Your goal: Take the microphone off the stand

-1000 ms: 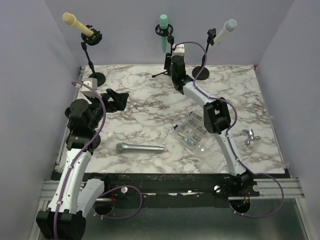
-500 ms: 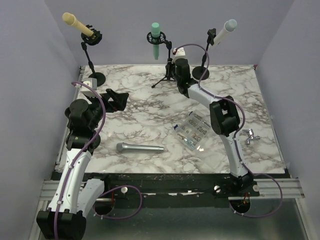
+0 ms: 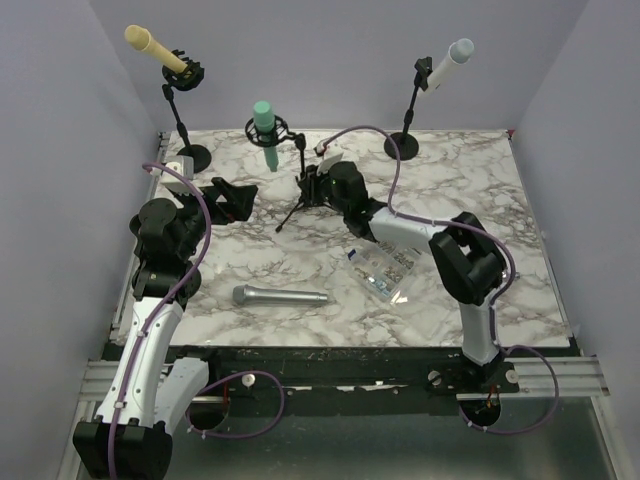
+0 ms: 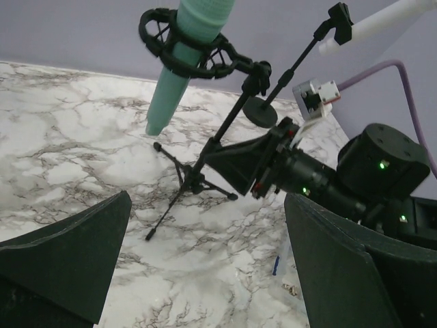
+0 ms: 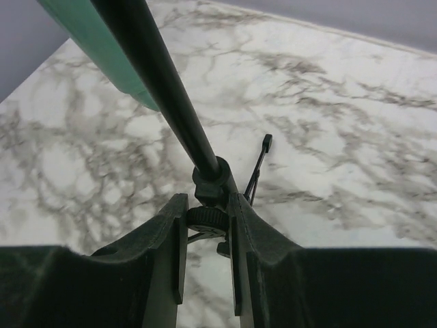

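Note:
A mint-green microphone (image 3: pixel 264 127) sits in a black shock mount on a small tripod stand (image 3: pixel 296 198) in the middle of the table's far half. My right gripper (image 3: pixel 311 187) is shut on the stand's lower joint, with its fingers on either side of the knob (image 5: pixel 208 220) below the pole (image 5: pixel 164 89). The green microphone (image 5: pixel 92 44) hangs above in that view. My left gripper (image 3: pixel 238 197) is open and empty to the left of the stand. In the left wrist view it faces the microphone (image 4: pixel 183 65) and the stand (image 4: pixel 213 143).
A yellow microphone (image 3: pixel 152 45) on a stand is at the back left. A white one (image 3: pixel 449 58) on a stand is at the back right. A silver microphone (image 3: pixel 280 296) lies near the front. A clear bag of small parts (image 3: pixel 383 268) lies under the right arm.
My right gripper has dragged the tripod stand with the green microphone from the back edge forward and to the left. The left arm has not moved.

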